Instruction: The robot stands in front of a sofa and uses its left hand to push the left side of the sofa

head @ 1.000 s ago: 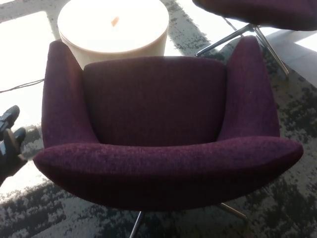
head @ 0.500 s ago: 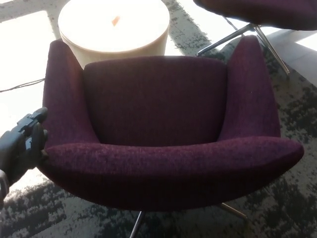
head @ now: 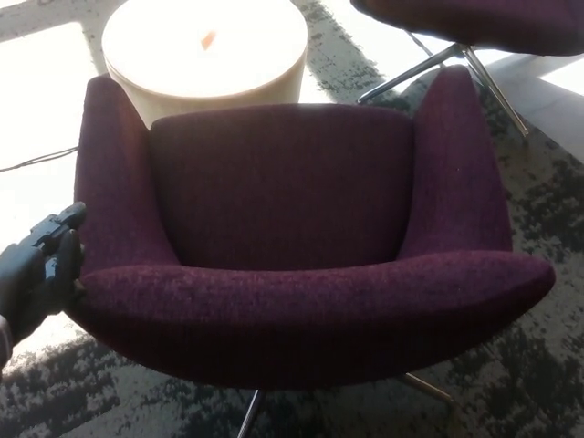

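A dark purple armchair-style sofa (head: 292, 228) fills the middle of the head view, seen from behind its backrest, with curved arms on both sides. My black left hand (head: 41, 269) comes in from the left edge. Its fingers are apart and rest against the outer left side of the sofa, near where the left arm meets the backrest. It holds nothing. No part of my right arm shows.
A round cream side table (head: 205, 50) stands just beyond the sofa. Another purple chair (head: 474, 20) on metal legs is at the top right. A thin cable (head: 36, 160) runs over the bright floor at the left. Patterned grey carpet (head: 529, 383) lies underneath.
My left hand moved right from the left edge until it met the sofa's left side. Since then the sofa and table sit slightly further left in the picture.
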